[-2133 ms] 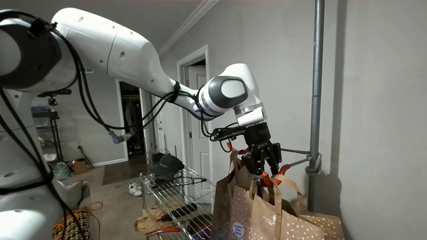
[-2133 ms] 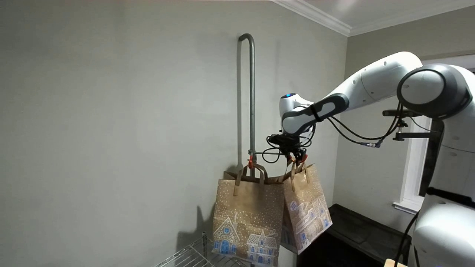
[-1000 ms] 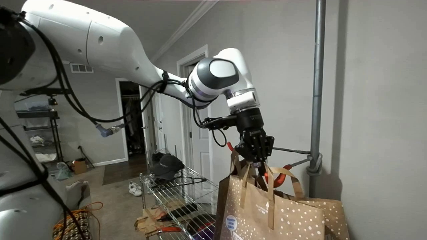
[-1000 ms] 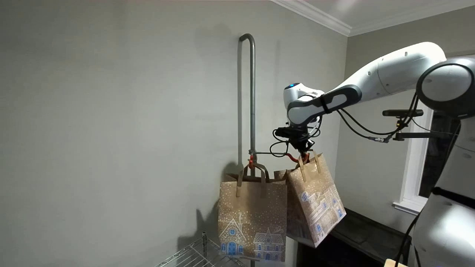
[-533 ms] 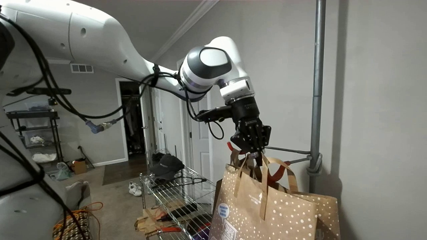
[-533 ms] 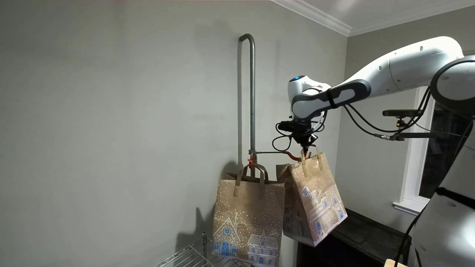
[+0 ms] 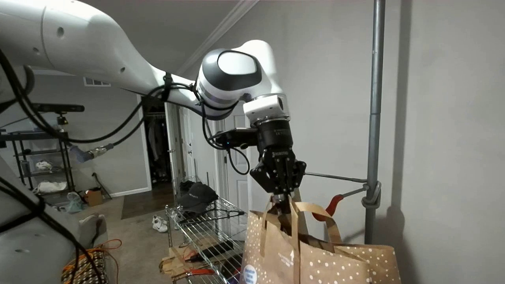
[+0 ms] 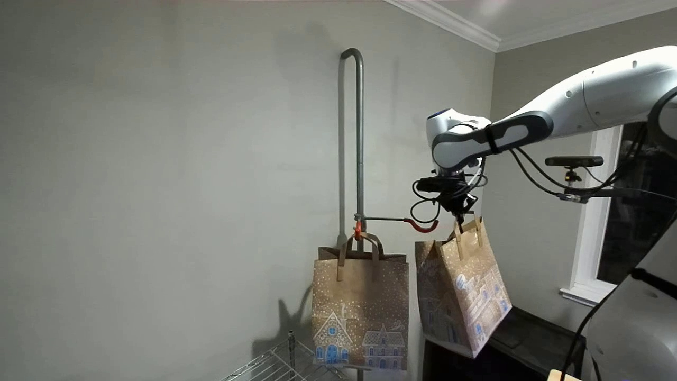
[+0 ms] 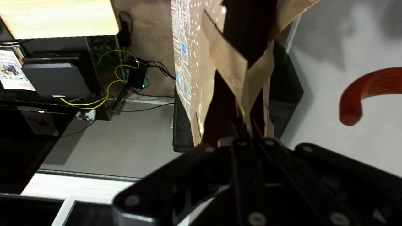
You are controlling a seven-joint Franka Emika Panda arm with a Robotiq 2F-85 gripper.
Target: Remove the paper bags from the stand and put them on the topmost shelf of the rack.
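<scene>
On the top wire-grid shelf (image 7: 232,225) lie a black cap (image 7: 199,199) and a hanger (image 7: 236,213). Your tool (image 7: 283,200) is clamped on the handles (image 7: 295,232) of a tilted bag (image 8: 481,296), apart from a curved red hook (image 9: 377,83); another bag (image 8: 359,312) hangs on the grey tubular stand (image 8: 359,148). Both bags: brown paper, speckled white.

Both exterior views share the stand (image 7: 376,102), seen past the near arm (image 7: 86,39) and, from farther back, facing the wall (image 8: 211,159). The wrist view looks down, catching a table corner (image 9: 97,22).
</scene>
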